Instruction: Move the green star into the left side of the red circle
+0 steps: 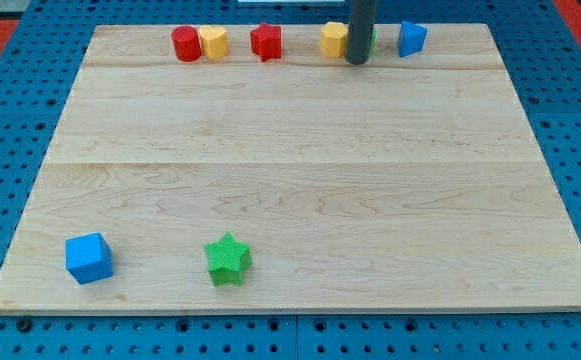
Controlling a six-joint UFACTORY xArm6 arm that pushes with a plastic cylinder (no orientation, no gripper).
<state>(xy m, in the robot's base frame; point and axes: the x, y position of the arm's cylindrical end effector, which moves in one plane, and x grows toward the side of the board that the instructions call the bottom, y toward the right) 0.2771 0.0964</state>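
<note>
Green star (228,259) lay near the worktop's (300,180) bottom edge, well apart from the red circle (185,43).

No jaws were fitted, only a rod. From the star, a blue cube (89,257) sat toward the view's left. The circle touched a yellow block (214,42); beyond it sat a red star (266,41). My tip (357,60) stood far up, between another yellow block (334,39) and a partly hidden green block (372,40), near a blue block (411,38).

Green star (228,259) flat near the board's bottom edge, red circle (185,43) at top left, well apart.
</note>
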